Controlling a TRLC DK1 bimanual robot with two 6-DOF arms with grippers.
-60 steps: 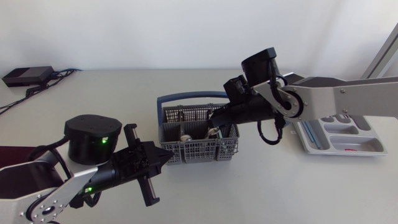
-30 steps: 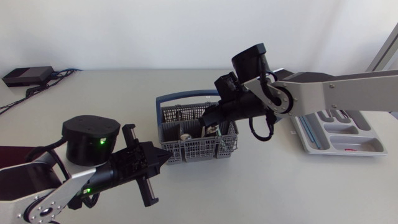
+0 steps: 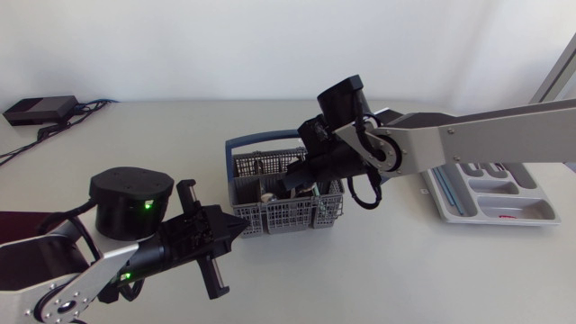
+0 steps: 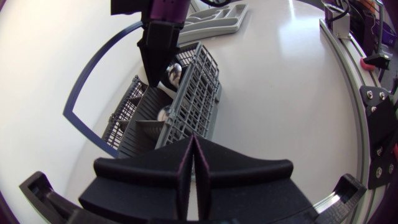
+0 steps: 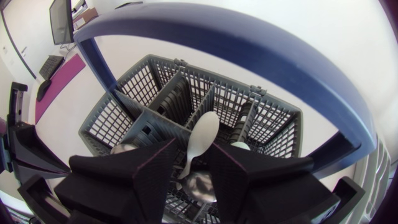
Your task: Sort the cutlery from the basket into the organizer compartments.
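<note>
The grey cutlery basket (image 3: 288, 205) with a blue handle (image 5: 261, 43) stands mid-table. My right gripper (image 3: 290, 183) hangs low over its compartments, fingers apart. A white spoon (image 5: 202, 140) rises between those fingers (image 5: 143, 171) without both touching it. Under the right gripper (image 5: 193, 152) lies a metal spoon bowl (image 5: 200, 186). The grey organizer (image 3: 495, 193) sits at the far right with some cutlery in it. My left gripper (image 3: 236, 228) is shut and empty, just short of the basket's near-left corner. From the left gripper (image 4: 194, 142) I see the basket (image 4: 186, 93) ahead.
The left arm's black round wrist housing hangs left of the basket. A black box (image 3: 36, 110) with cables lies at the back left corner. Bare tabletop stretches between the basket and the organizer (image 4: 217, 15).
My right arm has swung left, carrying its gripper from the basket's right side to over its middle compartments. The left arm has stayed put.
</note>
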